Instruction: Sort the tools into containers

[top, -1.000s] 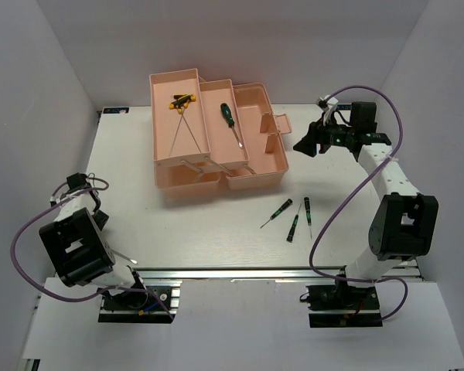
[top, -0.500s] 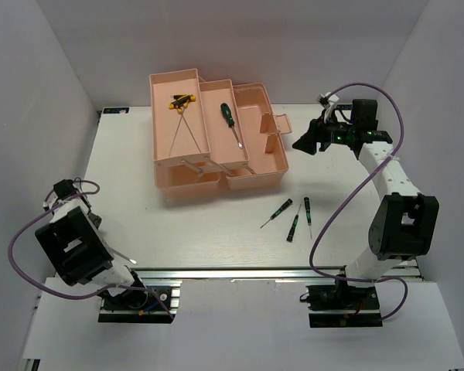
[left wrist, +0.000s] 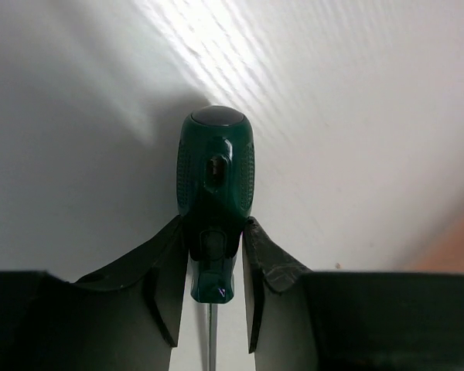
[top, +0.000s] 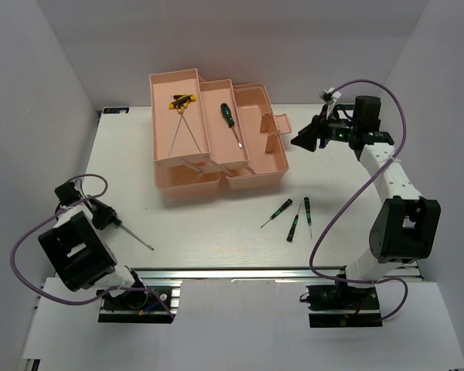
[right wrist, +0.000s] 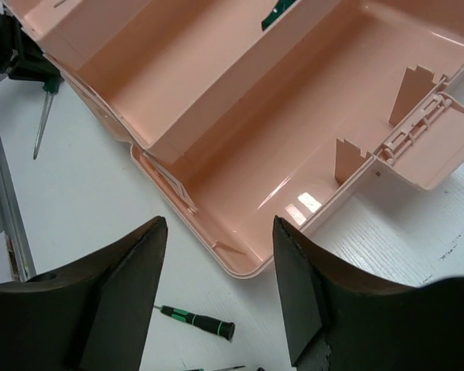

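While the left gripper [top: 104, 215] sits low over the near-left part of the white table [top: 209, 232], its jaws are clamped on a green-handled screwdriver [left wrist: 215, 174]. In the left wrist view the two fingers [left wrist: 164, 270] press the narrow neck of the handle from either side, and the rounded butt sticks out past the tips. From above, the thin shaft [top: 136, 236] runs from this gripper mostly to the right across the table.

The right gripper [top: 301, 141] hangs in the air with its jaws spread wide and nothing between them. The salmon-pink toolbox [top: 216, 182] lies just beside it, on the latch side. Seen from the right wrist, the fingers [right wrist: 131, 286] frame the open deep compartment [right wrist: 294, 162] of the box, and one small screwdriver [right wrist: 201, 323] lies on the table below the gap.

Well apart from the left gripper, the box's upper trays hold tools. Two thin rods with yellow-and-black handles [top: 182, 100] lie in the outer tray. A larger screwdriver [top: 229, 118] lies in the tray next to it. Three small green-and-black screwdrivers [top: 293, 224] lie close together on the table, nearer the right arm's base than its gripper.
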Controlling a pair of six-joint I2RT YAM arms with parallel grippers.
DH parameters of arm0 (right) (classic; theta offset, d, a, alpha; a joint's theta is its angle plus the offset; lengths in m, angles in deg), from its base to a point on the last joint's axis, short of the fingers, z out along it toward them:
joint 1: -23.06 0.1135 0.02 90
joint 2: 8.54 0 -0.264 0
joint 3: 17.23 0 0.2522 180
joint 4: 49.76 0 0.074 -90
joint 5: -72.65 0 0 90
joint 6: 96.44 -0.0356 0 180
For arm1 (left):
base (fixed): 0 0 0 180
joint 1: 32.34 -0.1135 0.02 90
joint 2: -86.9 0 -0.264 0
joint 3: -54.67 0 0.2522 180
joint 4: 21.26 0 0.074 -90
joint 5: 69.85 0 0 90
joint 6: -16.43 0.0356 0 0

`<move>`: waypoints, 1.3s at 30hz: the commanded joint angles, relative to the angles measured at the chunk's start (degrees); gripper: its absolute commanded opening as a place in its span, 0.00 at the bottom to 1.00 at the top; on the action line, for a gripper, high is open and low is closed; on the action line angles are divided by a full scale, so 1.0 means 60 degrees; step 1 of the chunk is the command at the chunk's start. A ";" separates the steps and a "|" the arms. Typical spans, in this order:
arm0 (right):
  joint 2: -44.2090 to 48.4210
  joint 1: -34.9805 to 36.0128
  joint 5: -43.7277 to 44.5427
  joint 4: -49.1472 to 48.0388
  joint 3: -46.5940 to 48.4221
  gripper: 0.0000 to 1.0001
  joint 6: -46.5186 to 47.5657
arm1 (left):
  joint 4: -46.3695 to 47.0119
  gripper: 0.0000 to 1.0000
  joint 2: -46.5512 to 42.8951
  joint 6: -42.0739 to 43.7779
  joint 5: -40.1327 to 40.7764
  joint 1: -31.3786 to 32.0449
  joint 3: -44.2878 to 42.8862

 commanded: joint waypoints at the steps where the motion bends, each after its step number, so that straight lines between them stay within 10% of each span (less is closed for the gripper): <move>1: 0.0470 -0.0023 -0.0519 -0.0795 -0.0149 0.63 -0.0427 | -0.0484 0.05 0.0321 0.0108 -0.1161 0.0296 0.0455; 20: 0.1042 -0.0008 -0.0461 -0.1059 -0.0984 0.63 -0.0472 | -0.0628 0.00 -0.2155 -0.1151 -0.3885 0.1861 -0.0525; 29: 0.1056 -0.0272 -0.0475 -0.1336 -0.1101 0.63 -0.0545 | -0.3351 0.00 -0.3078 -0.0056 -0.1718 0.2945 -0.4066; 39: 0.0881 -0.0287 -0.0578 -0.1689 -0.1087 0.63 -0.0750 | -0.2068 0.00 -0.4544 -0.1033 -0.4804 0.3035 -0.5022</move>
